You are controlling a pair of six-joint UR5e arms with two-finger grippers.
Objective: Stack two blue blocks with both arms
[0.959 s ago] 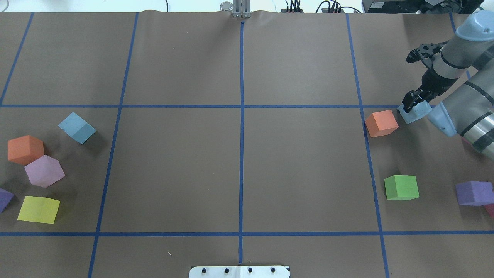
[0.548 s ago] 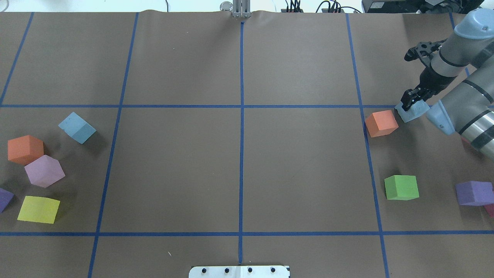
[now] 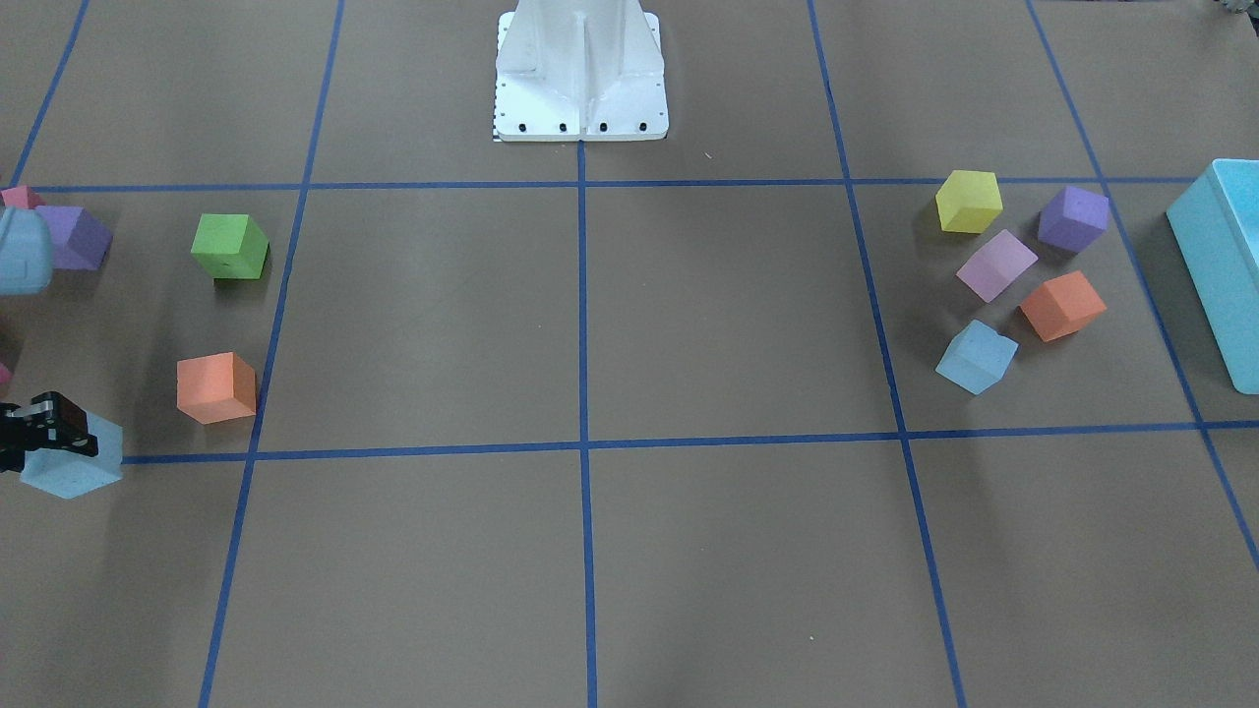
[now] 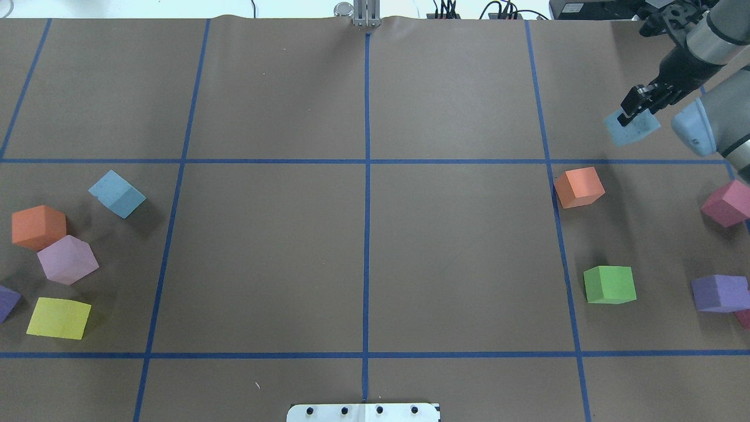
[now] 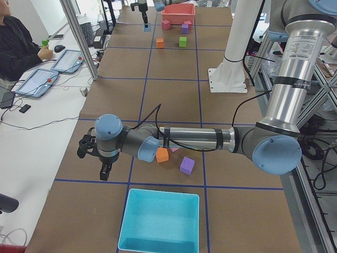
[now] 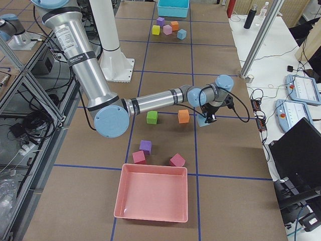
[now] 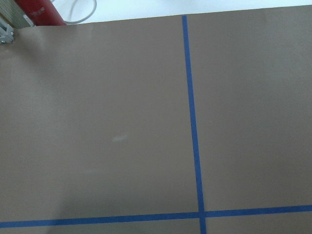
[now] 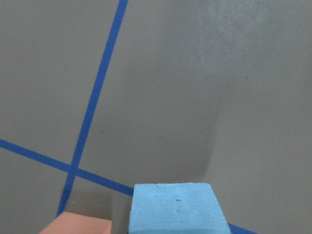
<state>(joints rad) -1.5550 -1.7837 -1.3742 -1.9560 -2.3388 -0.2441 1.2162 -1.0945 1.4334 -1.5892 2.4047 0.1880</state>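
Observation:
My right gripper (image 4: 637,105) is shut on one pale blue block (image 4: 631,128) and holds it above the table at the far right, beyond the orange cube. The block fills the bottom of the right wrist view (image 8: 178,208). It also shows in the front-facing view (image 3: 71,467) below the gripper (image 3: 39,425). The other blue block (image 4: 117,193) lies tilted on the left side, also seen in the front-facing view (image 3: 976,356). My left gripper (image 5: 105,171) shows only in the exterior left view, over bare table near the turquoise box. I cannot tell if it is open.
An orange cube (image 4: 579,186), a green cube (image 4: 609,284), a purple cube (image 4: 719,293) and a magenta cube (image 4: 726,202) lie on the right. Orange (image 4: 38,227), lilac (image 4: 67,259) and yellow (image 4: 58,317) cubes crowd the left. A turquoise box (image 3: 1220,265) and a pink tray (image 6: 153,198) stand at the table's ends.
My right gripper has lifted the blue block off the table beside the orange cube and carried it up and away. The magenta cube has come into view.

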